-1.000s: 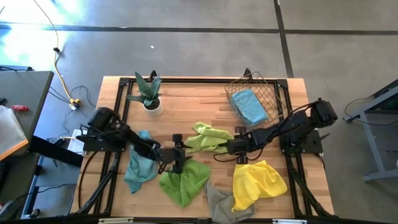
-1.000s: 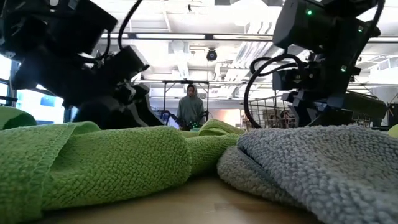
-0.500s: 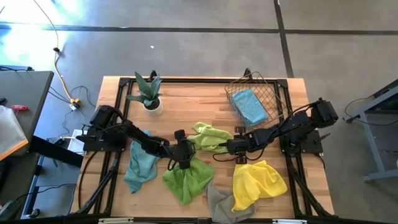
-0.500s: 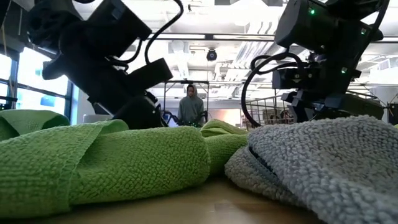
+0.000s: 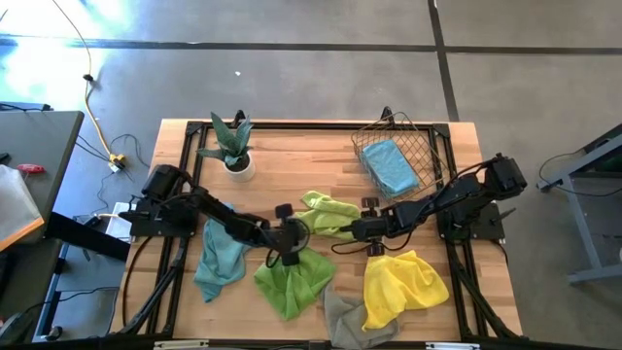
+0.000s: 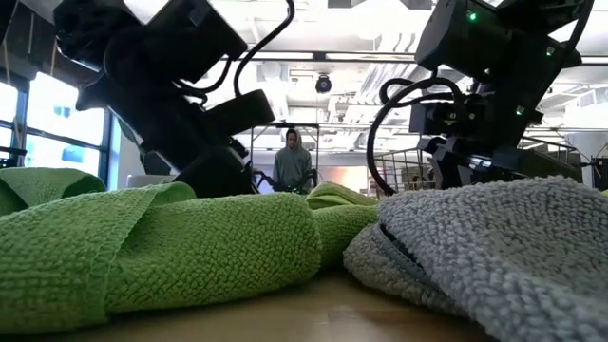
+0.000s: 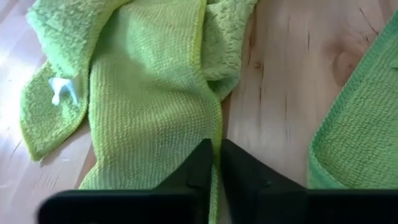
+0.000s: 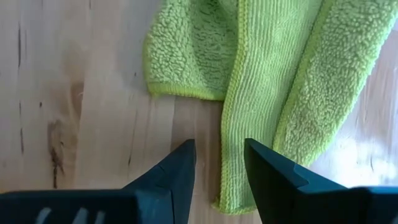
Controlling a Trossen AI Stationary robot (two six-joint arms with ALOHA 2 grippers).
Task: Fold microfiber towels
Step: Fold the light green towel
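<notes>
left gripper (image 7: 216, 163): fingers pinched together on the hem of the crumpled lime towel (image 5: 326, 214), mid-table
right gripper (image 8: 219, 163): fingers apart, nothing between them, tips over the other end of the same towel, strip of it lying under the gap
crumpled lime towel: bunched, long axis runs roughly left-right between the two grippers; small white tag (image 7: 62, 90) on one lobe, writing unreadable
second lime towel (image 5: 290, 277): spread near front edge, just below the left gripper, long axis slanting front-left to back-right
teal towel (image 5: 219, 255): left of it, long axis front-to-back, partly under the left arm
yellow towel (image 5: 400, 282): front right, crumpled, near the right gripper
grey towel (image 5: 343, 316): at front edge between lime and yellow, touching both
second teal towel (image 5: 391, 165): lying in wire basket (image 5: 421, 148), back right
potted plant (image 5: 231, 146): back left
table (image 5: 292, 165): bare wood
person (image 6: 292, 161): standing far behind the table, low view
</notes>
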